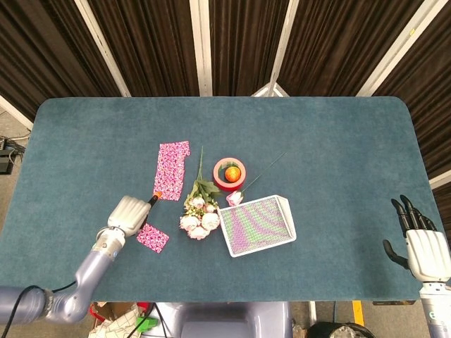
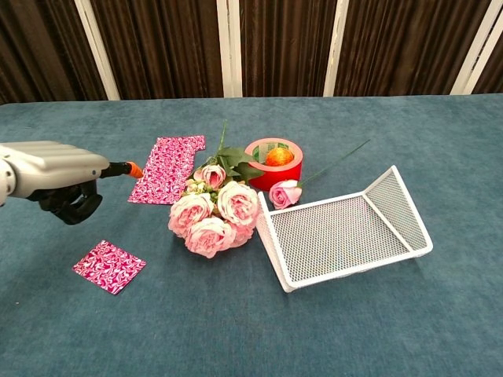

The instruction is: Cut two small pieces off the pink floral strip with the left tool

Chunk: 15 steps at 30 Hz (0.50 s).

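Observation:
The pink floral strip (image 1: 171, 169) (image 2: 167, 168) lies flat left of the flowers. A small cut piece (image 1: 153, 237) (image 2: 109, 266) of the same pattern lies nearer the front edge. My left hand (image 1: 129, 212) (image 2: 56, 177) grips a cutting tool whose orange tip (image 1: 156, 196) (image 2: 134, 169) hovers by the strip's near left corner. My right hand (image 1: 420, 243) hovers at the table's right front edge, fingers spread, holding nothing; the chest view does not show it.
A bunch of pink roses (image 1: 199, 215) (image 2: 214, 212) lies right of the strip. A red tape roll (image 1: 230, 173) (image 2: 273, 161) holds an orange ball. A white mesh basket (image 1: 256, 224) (image 2: 346, 228) lies tipped at centre right, with a loose rose (image 2: 284, 192) beside it.

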Each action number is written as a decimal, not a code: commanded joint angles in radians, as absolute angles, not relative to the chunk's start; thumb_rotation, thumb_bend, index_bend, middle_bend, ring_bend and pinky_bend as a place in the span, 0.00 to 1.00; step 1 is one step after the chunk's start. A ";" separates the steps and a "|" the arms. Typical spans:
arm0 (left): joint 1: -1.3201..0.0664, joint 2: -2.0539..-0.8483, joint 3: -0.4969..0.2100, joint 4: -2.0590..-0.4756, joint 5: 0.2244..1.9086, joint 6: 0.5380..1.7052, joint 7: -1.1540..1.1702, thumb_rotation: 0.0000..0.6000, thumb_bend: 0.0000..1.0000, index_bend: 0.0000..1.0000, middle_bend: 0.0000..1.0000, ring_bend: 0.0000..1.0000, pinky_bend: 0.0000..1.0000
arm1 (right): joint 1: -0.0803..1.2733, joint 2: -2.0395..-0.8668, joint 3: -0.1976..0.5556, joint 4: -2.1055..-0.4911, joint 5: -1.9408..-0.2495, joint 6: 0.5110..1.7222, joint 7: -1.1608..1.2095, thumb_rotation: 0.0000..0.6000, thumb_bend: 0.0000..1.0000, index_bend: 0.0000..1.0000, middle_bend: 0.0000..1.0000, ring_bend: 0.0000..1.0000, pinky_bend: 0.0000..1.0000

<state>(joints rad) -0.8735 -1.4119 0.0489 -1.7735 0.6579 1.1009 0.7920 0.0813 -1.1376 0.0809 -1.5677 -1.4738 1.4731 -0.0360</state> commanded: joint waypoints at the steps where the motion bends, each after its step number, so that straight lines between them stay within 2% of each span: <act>1: -0.915 -1.457 0.007 -1.725 0.579 1.067 0.840 1.00 0.94 0.00 0.79 0.71 0.66 | 0.082 -1.138 0.082 -1.566 -1.472 1.471 -0.034 1.00 0.37 0.00 0.05 0.16 0.26; 7: -0.958 -1.504 -0.026 -1.665 0.480 1.051 0.892 1.00 0.94 0.00 0.79 0.71 0.66 | 0.083 -1.138 0.082 -1.563 -1.469 1.468 -0.030 1.00 0.37 0.00 0.05 0.15 0.26; 15: -0.985 -1.550 -0.027 -1.612 0.418 1.032 0.928 1.00 0.94 0.00 0.79 0.71 0.66 | 0.082 -1.138 0.082 -1.560 -1.470 1.470 -0.019 1.00 0.37 0.00 0.05 0.16 0.26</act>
